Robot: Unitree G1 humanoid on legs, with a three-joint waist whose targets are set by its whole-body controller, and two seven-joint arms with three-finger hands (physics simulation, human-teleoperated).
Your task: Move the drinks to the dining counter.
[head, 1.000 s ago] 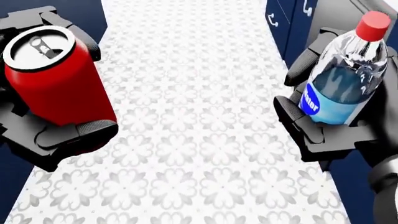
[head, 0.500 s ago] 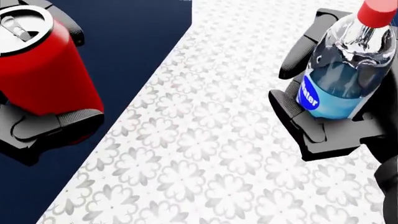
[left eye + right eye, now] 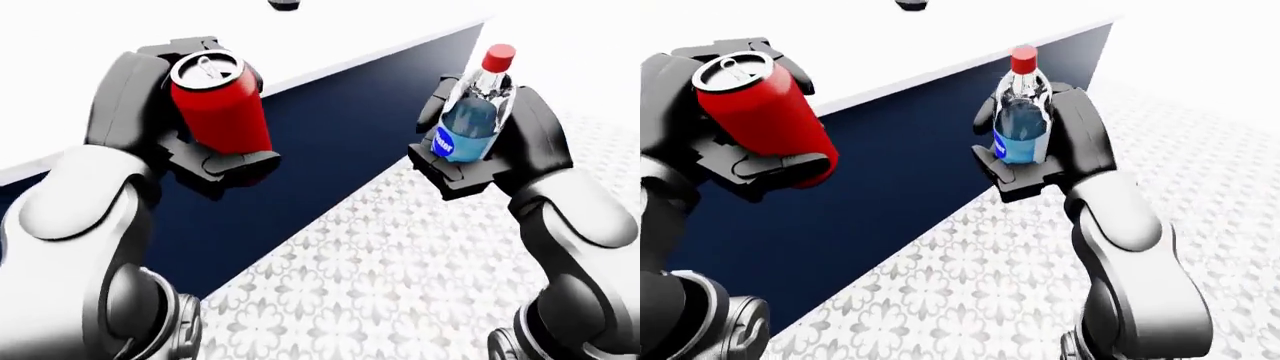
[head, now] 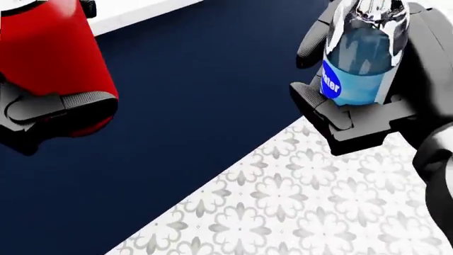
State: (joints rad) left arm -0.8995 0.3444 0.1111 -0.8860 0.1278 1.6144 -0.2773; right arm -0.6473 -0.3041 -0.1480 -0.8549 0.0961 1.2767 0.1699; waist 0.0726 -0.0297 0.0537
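My left hand is shut on a red soda can with a silver top, held upright at the upper left of the left-eye view. At the right, my right hand is shut on a clear water bottle with a red cap and blue label, also upright. The head view shows the can and the bottle close up. Ahead stands a counter with a white top and a dark navy side panel, below and beyond both hands.
White patterned floor tiles run along the counter's base at the lower right. A small dark object sits on the counter top at the upper edge of the left-eye view.
The whole picture has shifted as the camera turned: the tiled aisle gave way to the navy counter side filling the head view. Both hands keep hold of their drinks.
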